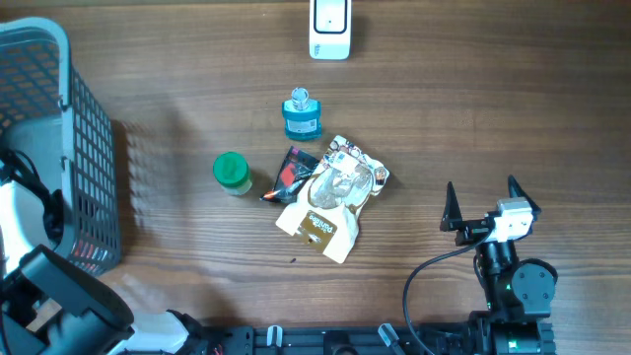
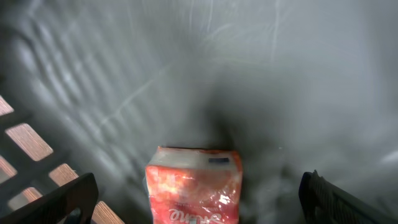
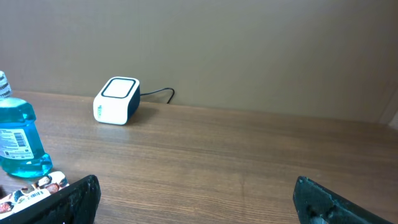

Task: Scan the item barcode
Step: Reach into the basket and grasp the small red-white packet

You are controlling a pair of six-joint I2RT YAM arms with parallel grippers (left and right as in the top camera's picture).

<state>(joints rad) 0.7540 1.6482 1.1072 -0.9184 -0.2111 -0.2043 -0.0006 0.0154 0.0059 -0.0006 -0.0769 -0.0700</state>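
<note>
A white barcode scanner (image 1: pixel 329 27) stands at the table's far edge and shows again as a scanner (image 3: pixel 116 100) in the right wrist view. Mid-table lie a blue mouthwash bottle (image 1: pixel 302 115), a green-lidded jar (image 1: pixel 231 173), a dark red packet (image 1: pixel 293 174) and a clear snack bag (image 1: pixel 333 194). My right gripper (image 1: pixel 483 202) is open over bare wood to their right, its fingers wide apart (image 3: pixel 198 198). My left gripper (image 2: pixel 199 206) is open inside the grey basket (image 1: pixel 59 59), straddling a red-orange packet (image 2: pixel 194 180) without touching it.
The basket's mesh wall (image 1: pixel 94 168) stands along the left side, with the left arm (image 1: pixel 44 286) reaching into it. The bottle (image 3: pixel 18 140) sits left of the right gripper's view. The scanner's cable (image 3: pixel 158 93) trails behind it.
</note>
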